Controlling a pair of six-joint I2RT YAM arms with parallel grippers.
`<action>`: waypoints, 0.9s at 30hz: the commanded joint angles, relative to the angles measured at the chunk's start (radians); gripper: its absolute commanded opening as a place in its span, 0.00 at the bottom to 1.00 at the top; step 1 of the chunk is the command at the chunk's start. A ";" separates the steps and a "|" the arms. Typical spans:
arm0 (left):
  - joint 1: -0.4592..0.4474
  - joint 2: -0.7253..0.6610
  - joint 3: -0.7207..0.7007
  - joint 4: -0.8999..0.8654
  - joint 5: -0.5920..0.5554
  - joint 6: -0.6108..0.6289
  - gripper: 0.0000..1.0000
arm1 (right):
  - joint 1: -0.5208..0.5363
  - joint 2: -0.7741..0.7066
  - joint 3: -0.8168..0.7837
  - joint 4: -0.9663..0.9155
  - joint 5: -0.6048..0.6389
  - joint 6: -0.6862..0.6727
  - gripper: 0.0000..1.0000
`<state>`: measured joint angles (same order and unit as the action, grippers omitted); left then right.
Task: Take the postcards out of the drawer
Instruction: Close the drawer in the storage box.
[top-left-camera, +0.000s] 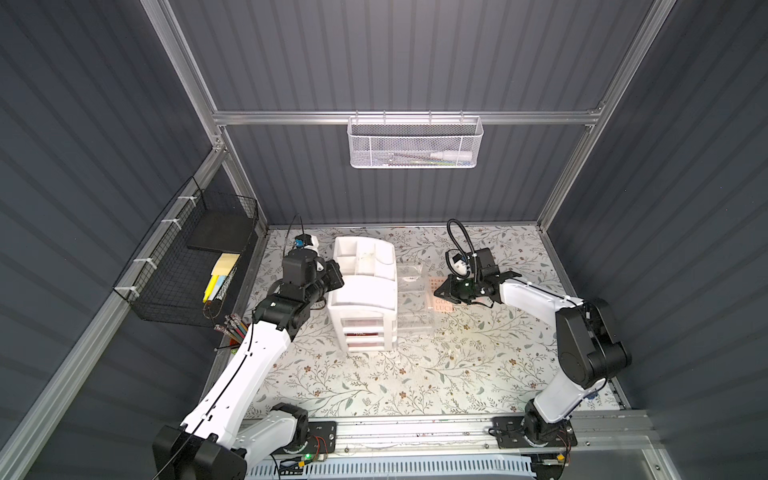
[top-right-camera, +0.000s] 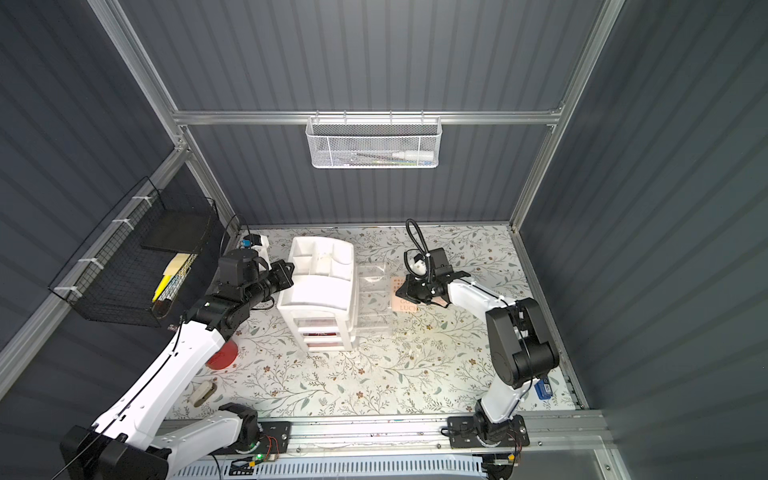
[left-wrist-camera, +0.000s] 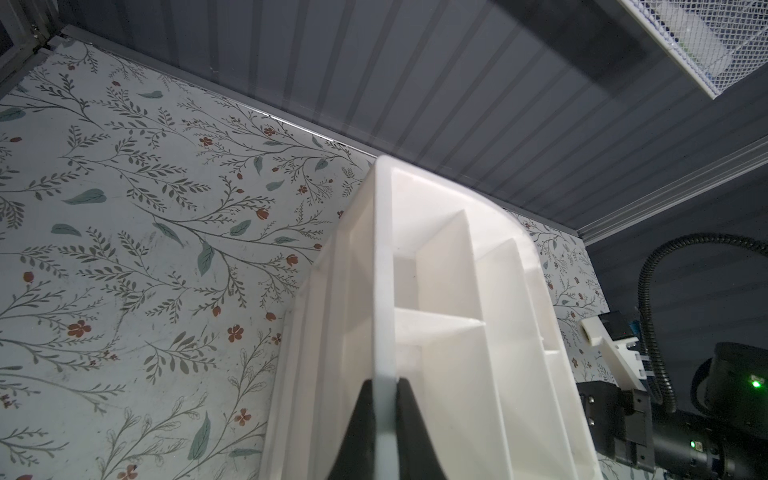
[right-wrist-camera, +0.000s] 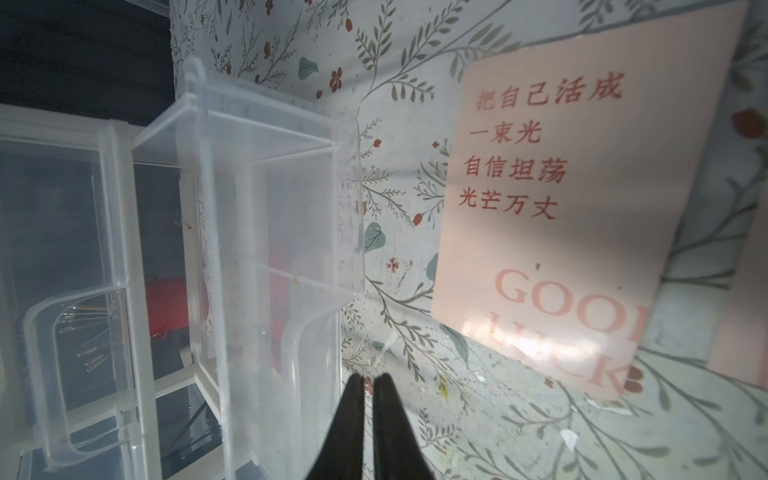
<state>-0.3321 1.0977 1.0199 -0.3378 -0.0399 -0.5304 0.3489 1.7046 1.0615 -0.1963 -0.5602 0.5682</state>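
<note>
A pale peach postcard (right-wrist-camera: 561, 216) with red Chinese print and "GOOD LUCK" lies flat on the floral table, right of the clear drawer (right-wrist-camera: 270, 208); both top views show the postcard (top-left-camera: 441, 306) (top-right-camera: 402, 305) partly under my right gripper. The edge of a second peach card (right-wrist-camera: 744, 332) lies beside it. The drawer (top-left-camera: 411, 291) stands pulled out of the white organizer (top-left-camera: 361, 291). Something red (right-wrist-camera: 170, 307) shows through the plastic. My right gripper (right-wrist-camera: 368, 380) (top-left-camera: 436, 293) is shut and holds nothing, just outside the drawer's front. My left gripper (left-wrist-camera: 384, 380) (top-left-camera: 338, 278) is shut on the organizer's top rim (left-wrist-camera: 382, 270).
A black wire basket (top-left-camera: 183, 266) with yellow sticky notes (top-left-camera: 224, 266) hangs on the left wall, with pencils (top-left-camera: 230, 326) below it. A white mesh basket (top-left-camera: 415, 143) hangs on the back wall. A red round object (top-right-camera: 222, 357) lies beside the left arm.
</note>
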 joint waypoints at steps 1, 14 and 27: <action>0.002 0.024 -0.025 -0.048 0.012 0.026 0.00 | 0.027 0.024 0.024 0.026 0.008 0.026 0.11; 0.002 0.017 -0.027 -0.050 0.017 0.024 0.00 | 0.099 0.038 0.040 0.053 0.011 0.054 0.11; 0.002 0.017 -0.029 -0.048 0.020 0.020 0.00 | 0.162 0.059 0.069 0.077 0.007 0.081 0.12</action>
<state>-0.3317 1.0977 1.0199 -0.3374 -0.0368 -0.5312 0.4946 1.7443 1.0985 -0.1410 -0.5526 0.6327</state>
